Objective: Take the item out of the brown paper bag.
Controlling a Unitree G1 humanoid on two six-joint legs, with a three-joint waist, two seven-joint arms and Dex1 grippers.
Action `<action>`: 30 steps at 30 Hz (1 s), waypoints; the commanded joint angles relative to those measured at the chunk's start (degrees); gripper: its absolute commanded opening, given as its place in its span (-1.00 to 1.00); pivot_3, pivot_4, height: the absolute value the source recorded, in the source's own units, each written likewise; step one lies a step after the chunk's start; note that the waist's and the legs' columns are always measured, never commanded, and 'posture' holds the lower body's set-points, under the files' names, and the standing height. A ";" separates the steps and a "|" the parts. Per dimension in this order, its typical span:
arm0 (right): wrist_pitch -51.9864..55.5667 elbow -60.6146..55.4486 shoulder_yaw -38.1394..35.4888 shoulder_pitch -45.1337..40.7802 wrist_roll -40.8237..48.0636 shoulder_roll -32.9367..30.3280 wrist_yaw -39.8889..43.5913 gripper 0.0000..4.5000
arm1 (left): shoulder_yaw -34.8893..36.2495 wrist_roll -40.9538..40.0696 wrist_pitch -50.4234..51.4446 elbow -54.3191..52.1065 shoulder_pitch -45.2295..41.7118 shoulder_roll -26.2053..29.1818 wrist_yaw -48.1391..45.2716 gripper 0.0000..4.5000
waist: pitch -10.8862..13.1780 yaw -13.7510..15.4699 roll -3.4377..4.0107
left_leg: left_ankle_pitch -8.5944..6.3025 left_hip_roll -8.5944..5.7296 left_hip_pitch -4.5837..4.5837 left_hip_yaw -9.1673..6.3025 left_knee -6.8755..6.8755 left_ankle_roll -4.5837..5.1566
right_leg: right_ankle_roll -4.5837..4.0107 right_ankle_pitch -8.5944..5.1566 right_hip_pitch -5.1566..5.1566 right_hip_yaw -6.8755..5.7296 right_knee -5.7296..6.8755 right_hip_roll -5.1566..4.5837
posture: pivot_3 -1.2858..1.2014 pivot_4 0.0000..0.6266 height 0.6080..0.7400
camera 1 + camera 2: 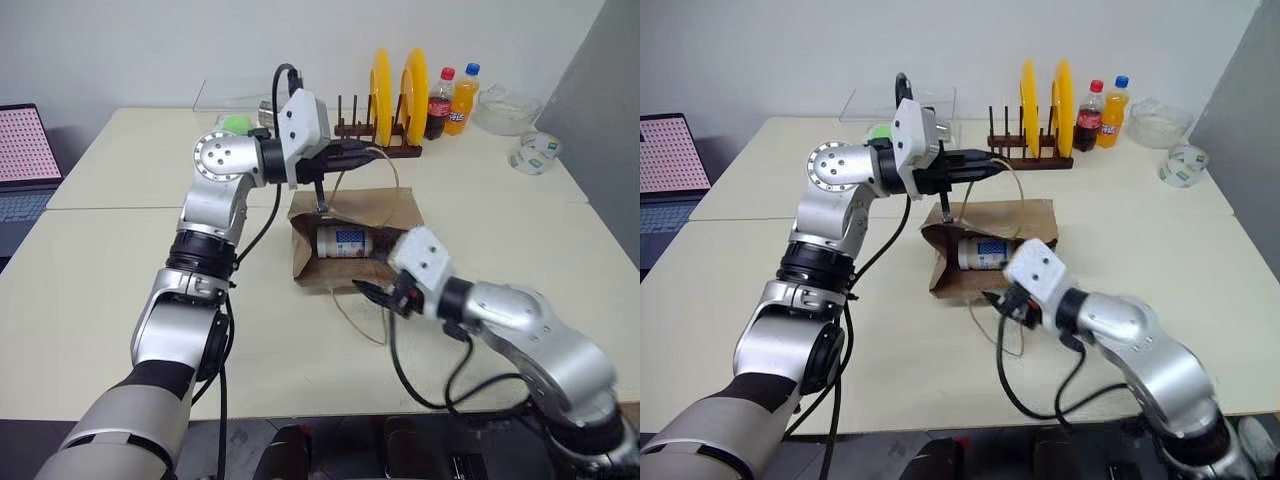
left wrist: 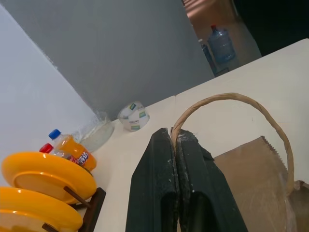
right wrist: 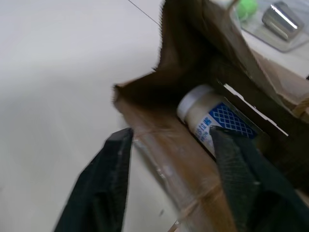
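The brown paper bag lies on its side on the table, its mouth facing me. Inside lies the item, a small white bottle with a blue-and-white label, cap pointing left. My left gripper is above the bag, pointing right. It is shut on the upper tan loop handle, which holds the bag's top flap up. My right gripper is open just in front of the mouth. In the right wrist view its fingers straddle the bag's lower lip, with the item just beyond them.
The bag's other handle trails on the table by my right gripper. Behind the bag are a wooden rack with yellow plates, a cola bottle, an orange soda bottle, a clear bowl and a tape roll. A laptop is far left.
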 commanded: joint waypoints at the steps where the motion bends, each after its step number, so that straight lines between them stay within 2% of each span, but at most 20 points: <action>1: -4.34 5.20 4.25 -4.00 -5.77 -0.23 -2.81 0.79 | 0.95 -0.25 -1.16 -0.41 -2.30 0.72 0.48 -1.00 | 0.00 -0.02 0.00 | 0.01 0.00 -0.11 -0.01 0.01 -0.02 | 0.00 0.00 -0.10 -0.01 0.00 0.00 | 0.03 -0.52 1.00; 2: -5.29 6.57 5.47 -4.86 -7.25 -0.58 -3.19 0.96 | 0.97 -0.20 -1.29 -0.31 -2.38 0.81 0.49 -1.00 | 0.00 -0.04 0.00 | 0.03 -0.01 -0.19 0.00 0.02 -0.05 | 0.00 0.00 -0.17 0.00 0.00 0.00 | 0.03 -0.52 1.00; 3: -6.35 8.11 6.81 -5.78 -9.05 -0.87 -3.72 0.98 | 1.01 -0.20 -1.34 -0.23 -2.46 0.91 0.51 -1.00 | 0.00 -0.05 0.00 | 0.03 -0.01 -0.20 0.01 0.02 -0.06 | 0.00 0.00 -0.19 0.01 0.00 0.00 | 0.03 -0.52 1.00; 8: -10.82 16.69 12.19 -10.90 -17.22 -1.15 -5.15 0.98 | 1.34 -0.18 -1.52 0.25 -2.95 1.36 0.85 -1.00 | 0.00 -0.15 0.01 | 0.04 0.00 -0.23 0.00 0.01 -0.08 | -0.01 0.00 -0.23 -0.01 0.00 0.00 | 0.03 -0.52 1.00; 13: -15.00 23.06 17.98 -14.85 -24.17 -2.57 -2.29 0.98 | 1.56 -0.34 -1.71 1.16 -3.66 1.64 1.00 -1.00 | 0.00 -0.32 0.01 | 0.05 0.00 -0.23 0.00 0.02 -0.08 | -0.01 0.00 -0.23 -0.02 0.01 0.00 | 0.03 -0.52 1.00; 19: -24.12 29.30 29.07 -20.30 -39.65 -5.06 1.19 0.98 | 1.97 -0.32 -2.20 3.25 -5.14 2.14 1.08 -1.00 | 0.00 -0.84 0.01 | 0.05 -0.01 -0.24 0.01 0.03 -0.09 | -0.01 0.00 -0.25 -0.01 0.00 0.00 | 0.03 -0.52 1.00; 24: -28.86 33.78 31.67 -22.30 -46.89 -2.86 3.60 0.98 | 1.99 -0.20 -2.93 4.74 -5.84 2.28 1.03 -1.00 | 0.00 -1.12 0.01 | 0.06 -0.01 -0.25 0.00 0.03 -0.10 | -0.01 0.00 -0.25 -0.01 0.00 0.00 | 0.03 -0.52 1.00; 30: -33.25 42.00 31.39 -24.03 -51.41 0.65 6.31 0.98 | 1.89 -0.18 -3.78 6.04 -6.56 2.16 0.85 -1.00 | 0.00 -1.52 0.01 | 0.08 -0.01 -0.24 -0.01 0.04 -0.13 | -0.01 0.01 -0.25 -0.02 0.03 0.00 | 0.03 -0.52 1.00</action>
